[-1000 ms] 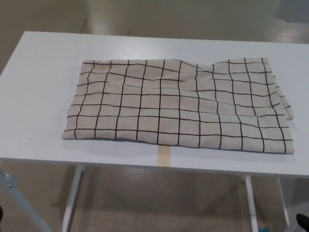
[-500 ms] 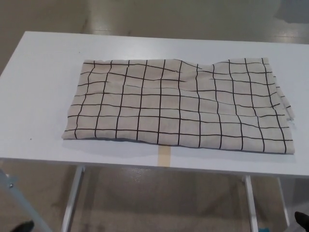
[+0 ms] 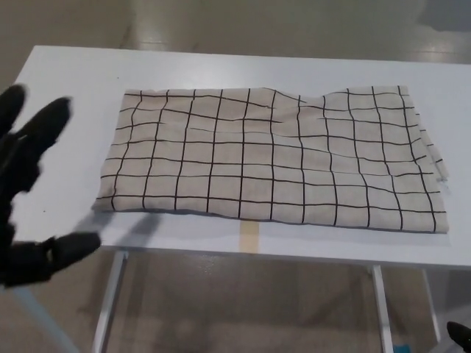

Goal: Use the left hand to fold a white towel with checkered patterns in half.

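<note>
Nearest the camera, at the picture's left edge, the left hand (image 3: 29, 191) hangs over the table's near left corner, blurred and dark. Its fingers (image 3: 40, 129) are spread wide apart from the thumb (image 3: 62, 250), and nothing is held between them. The thumb sits low, past the near edge of the table (image 3: 66, 81), while the two fingers reach up over the left part of the white top.

The towel (image 3: 272, 158) lies flat on the table, just to the right of the hand and not touching it; a strip of bare table separates its near left corner from the fingers. It is off-white with a thin black grid, spread across the middle of the table and reaching close to the right edge. Its near hem runs just inside the near edge of the table, covering part of a strip of tan tape (image 3: 250, 237) stuck there. A few soft wrinkles cross the cloth toward its far right corner.

Beyond the far edge lies a shiny grey floor (image 3: 257, 26).
</note>
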`<state>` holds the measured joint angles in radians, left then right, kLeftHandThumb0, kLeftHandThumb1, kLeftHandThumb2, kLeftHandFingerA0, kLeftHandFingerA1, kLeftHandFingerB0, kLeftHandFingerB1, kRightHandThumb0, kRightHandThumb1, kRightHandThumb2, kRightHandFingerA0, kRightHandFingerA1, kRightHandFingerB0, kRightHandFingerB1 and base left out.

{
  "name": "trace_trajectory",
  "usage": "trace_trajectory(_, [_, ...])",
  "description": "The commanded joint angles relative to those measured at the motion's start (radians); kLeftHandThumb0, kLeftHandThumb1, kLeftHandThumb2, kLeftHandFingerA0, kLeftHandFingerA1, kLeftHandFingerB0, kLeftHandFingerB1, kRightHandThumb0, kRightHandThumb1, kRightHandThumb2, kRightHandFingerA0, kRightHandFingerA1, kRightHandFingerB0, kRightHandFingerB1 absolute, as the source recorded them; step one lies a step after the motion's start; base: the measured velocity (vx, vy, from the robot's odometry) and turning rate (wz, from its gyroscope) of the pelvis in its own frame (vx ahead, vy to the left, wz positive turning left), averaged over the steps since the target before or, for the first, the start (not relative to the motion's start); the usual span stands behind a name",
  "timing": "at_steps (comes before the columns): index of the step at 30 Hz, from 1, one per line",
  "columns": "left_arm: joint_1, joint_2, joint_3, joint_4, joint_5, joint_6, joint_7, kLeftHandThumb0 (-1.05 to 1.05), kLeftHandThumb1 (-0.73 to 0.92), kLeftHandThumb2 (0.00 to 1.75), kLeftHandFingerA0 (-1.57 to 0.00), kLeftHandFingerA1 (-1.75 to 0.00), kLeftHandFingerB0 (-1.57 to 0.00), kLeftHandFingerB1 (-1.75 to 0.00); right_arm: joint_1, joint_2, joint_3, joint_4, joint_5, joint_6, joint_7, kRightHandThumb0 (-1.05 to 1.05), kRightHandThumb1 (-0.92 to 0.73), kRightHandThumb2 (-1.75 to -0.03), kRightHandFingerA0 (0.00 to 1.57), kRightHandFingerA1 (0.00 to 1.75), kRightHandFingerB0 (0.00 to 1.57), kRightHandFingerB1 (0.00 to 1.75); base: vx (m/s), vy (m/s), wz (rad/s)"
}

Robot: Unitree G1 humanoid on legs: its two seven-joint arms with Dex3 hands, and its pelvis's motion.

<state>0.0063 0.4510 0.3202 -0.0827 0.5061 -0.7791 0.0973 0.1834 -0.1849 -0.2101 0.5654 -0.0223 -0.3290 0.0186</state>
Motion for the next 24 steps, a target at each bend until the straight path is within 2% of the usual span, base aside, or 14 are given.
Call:
trace_trajectory(1, [-0.227, 0.143, -0.216, 0.193, 0.356, 0.132, -0.084, -0.5, 0.45, 0.54, 0.0, -0.18, -0.04, -0.24, -0.001, -0.018, 0.004, 0.018, 0.002, -0.032, 0.008, -0.47, -0.7, -0.61, 0.41, 0.39, 0.38, 0.35, 0.0, 0.0, 0.0])
trace_trajectory(2, [-0.236, 0.147, -0.231, 0.211, 0.363, 0.143, -0.088, -0.52, 0.35, 0.72, 0.0, -0.13, -0.05, -0.25, 0.001, -0.018, 0.005, 0.016, 0.001, -0.032, 0.008, -0.47, -0.7, -0.61, 0.42, 0.39, 0.38, 0.35, 0.0, 0.0, 0.0])
trace_trajectory(12, [-0.348, 0.19, -0.404, 0.445, 0.386, 0.239, -0.095, -0.56, 0.37, 0.72, 0.0, -0.08, -0.04, -0.2, 0.012, -0.012, 0.005, 0.023, 0.001, -0.046, 0.003, -0.46, -0.69, -0.6, 0.43, 0.4, 0.4, 0.36, 0.0, 0.0, 0.0])
trace_trajectory(24, [-0.478, 0.19, -0.549, 0.712, 0.371, 0.286, 0.041, -0.54, 0.35, 0.7, 0.0, -0.06, -0.06, -0.2, 0.004, -0.009, 0.002, 0.05, 0.002, -0.061, -0.008, -0.41, -0.68, -0.6, 0.43, 0.4, 0.42, 0.37, 0.0, 0.0, 0.0])
